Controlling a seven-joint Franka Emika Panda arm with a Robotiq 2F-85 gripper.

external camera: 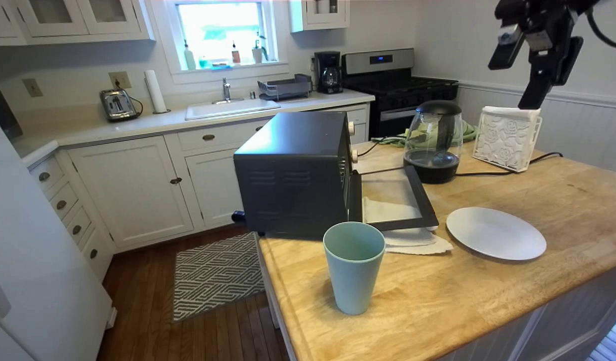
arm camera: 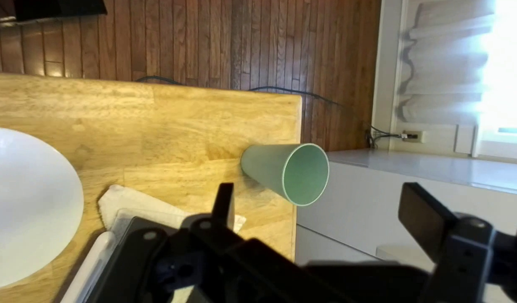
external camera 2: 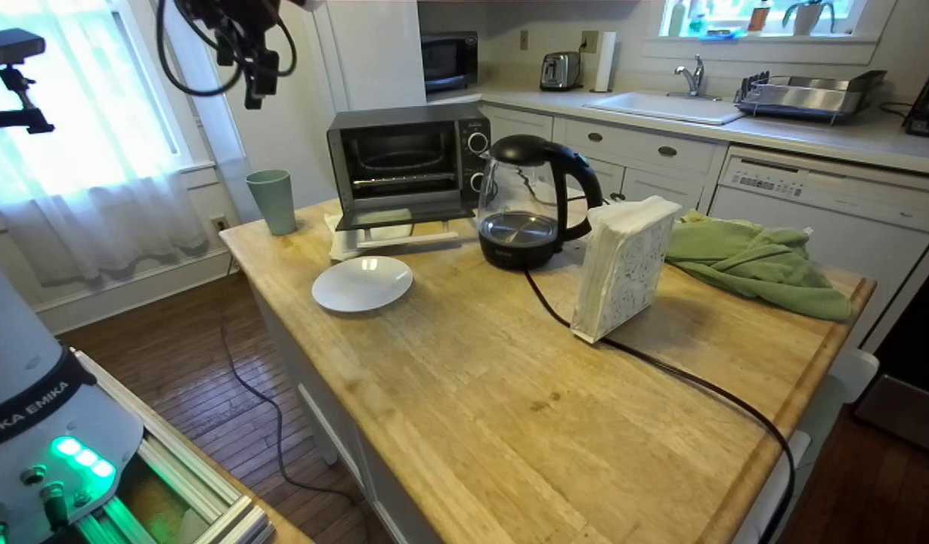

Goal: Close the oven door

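The black toaster oven (external camera: 292, 180) stands on the wooden table; its front opening, rack and knobs show in an exterior view (external camera 2: 404, 121). Its door (external camera: 424, 198) is swung down and open, lying nearly flat in front of the oven over some white napkins; it also shows in an exterior view (external camera 2: 407, 217). In the wrist view the door's white handle (arm camera: 88, 267) shows at the lower left, and my gripper hides most of the door. My gripper (arm camera: 319, 193) is open and empty, fingers wide apart. It hangs in the air, high above the table, in both exterior views (external camera: 516, 82) (external camera 2: 260, 87).
A teal cup (external camera: 355, 271) stands at the table corner beside the oven. A white plate (external camera 2: 362, 284) lies in front of the door. A glass kettle (external camera 2: 521, 219) stands close by the door's far side. A napkin holder (external camera 2: 623, 272), a cord and a green towel (external camera 2: 751, 261) lie beyond.
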